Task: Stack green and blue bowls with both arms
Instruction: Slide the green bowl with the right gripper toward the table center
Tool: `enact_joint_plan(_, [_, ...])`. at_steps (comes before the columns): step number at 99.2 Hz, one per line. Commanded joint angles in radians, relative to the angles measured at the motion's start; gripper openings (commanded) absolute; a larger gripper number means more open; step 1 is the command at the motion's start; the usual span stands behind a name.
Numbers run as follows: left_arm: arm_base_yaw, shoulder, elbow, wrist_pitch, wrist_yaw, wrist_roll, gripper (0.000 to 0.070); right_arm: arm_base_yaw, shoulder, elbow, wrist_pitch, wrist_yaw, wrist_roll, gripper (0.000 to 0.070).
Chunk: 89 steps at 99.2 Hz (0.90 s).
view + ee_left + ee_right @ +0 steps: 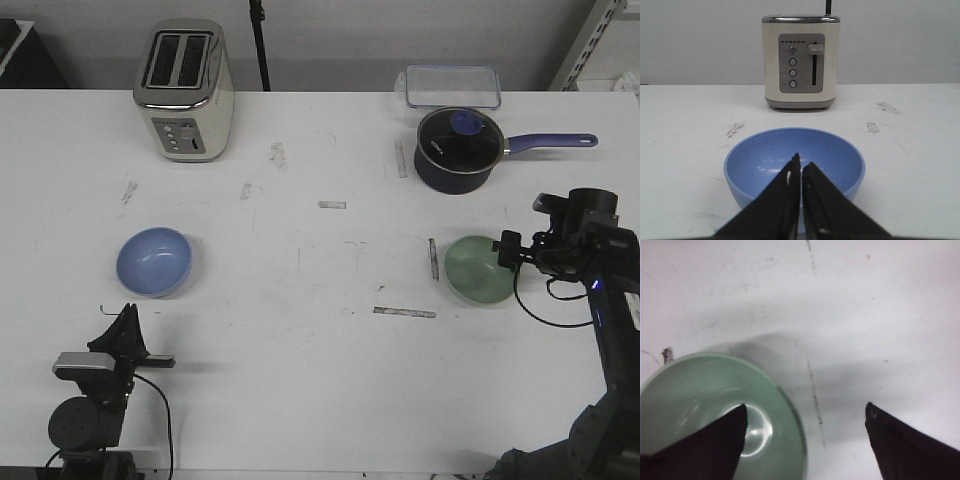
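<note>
1. Step in hand, as I judge it: the first pick-up. The right gripper (805,425) is over the green bowl (478,268), fingers spread wide, one tip above the bowl's inside and the other outside over bare table (300,330), so the rim lies between them. Nothing grasped yet.
2. The left gripper (801,167) is low, near the table's front edge, fingers pressed together and empty, pointing at the blue bowl (154,262) just ahead of it.
3. The bowls sit well apart, blue on the left, green on the right below the saucepan (458,150) (toaster (185,88) at the back left).
4. Next move likely calls for lowering and pinching the green rim.
5. Both bowls are round, smooth and glossy; a thin rim could slip. The table is white, matte and scuffed.
</note>
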Motion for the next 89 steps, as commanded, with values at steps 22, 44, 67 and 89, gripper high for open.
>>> enact_joint_plan(22, [0.001,-0.002,-0.022,0.012,0.004,0.008,0.0002,0.006,0.022,-0.070,0.065,0.000,-0.010,0.0342])
enact_joint_plan(44, [0.001,-0.002,-0.022,0.012,0.004,0.008,0.0002,0.006,0.022,-0.108,0.090,0.000,-0.009,0.0123])
enact_joint_plan(67, [0.001,-0.002,-0.022,0.012,0.004,0.008,0.0002,0.006,0.021,-0.115,0.096,-0.001,0.005,0.0004])
enact_joint_plan(89, [0.001,-0.002,-0.022,0.012,0.004,0.008,0.0002,0.005,-0.022,-0.096,0.093,-0.003,0.074,0.0004])
